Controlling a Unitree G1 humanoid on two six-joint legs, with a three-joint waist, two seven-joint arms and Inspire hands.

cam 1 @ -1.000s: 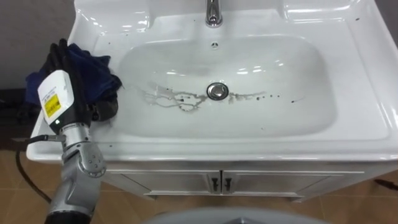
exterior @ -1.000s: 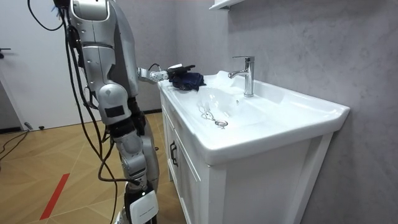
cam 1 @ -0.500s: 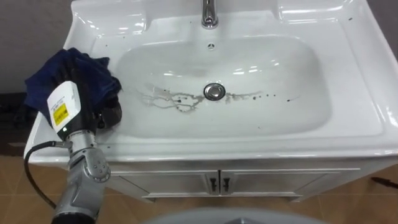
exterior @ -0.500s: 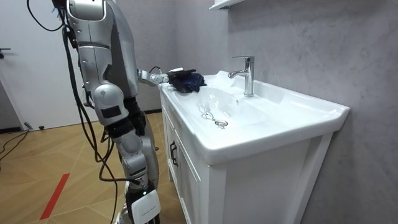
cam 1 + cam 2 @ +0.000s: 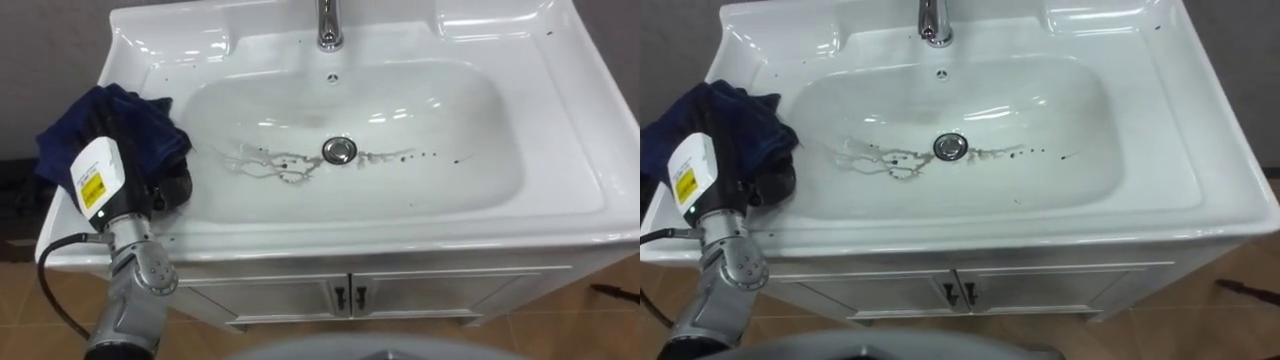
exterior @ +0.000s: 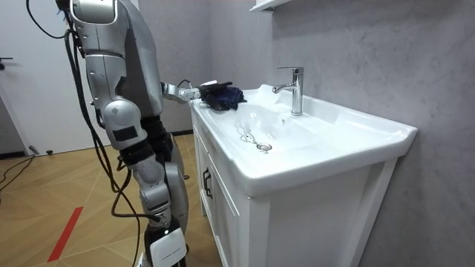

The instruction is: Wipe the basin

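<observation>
A white basin (image 5: 480, 190) lies below me, with dark dirt streaks (image 5: 270, 165) and specks around its drain (image 5: 339, 150). A dark blue cloth (image 5: 110, 125) is bunched on the basin's left rim. My left hand (image 5: 140, 165) lies on the cloth's near side, its dark fingers open over the folds and the thumb by the bowl's left edge. In the room view the robot stands upright at the vanity's front, its left arm stretched out to the cloth (image 6: 223, 95).
A chrome faucet (image 5: 327, 25) stands at the middle of the back rim. Under the basin is a white cabinet (image 5: 345, 297) with two doors. A grey wall backs the vanity, and wooden floor lies around it.
My left hand, still open over the cloth, has come down a little. The whole eye view has shifted a little.
</observation>
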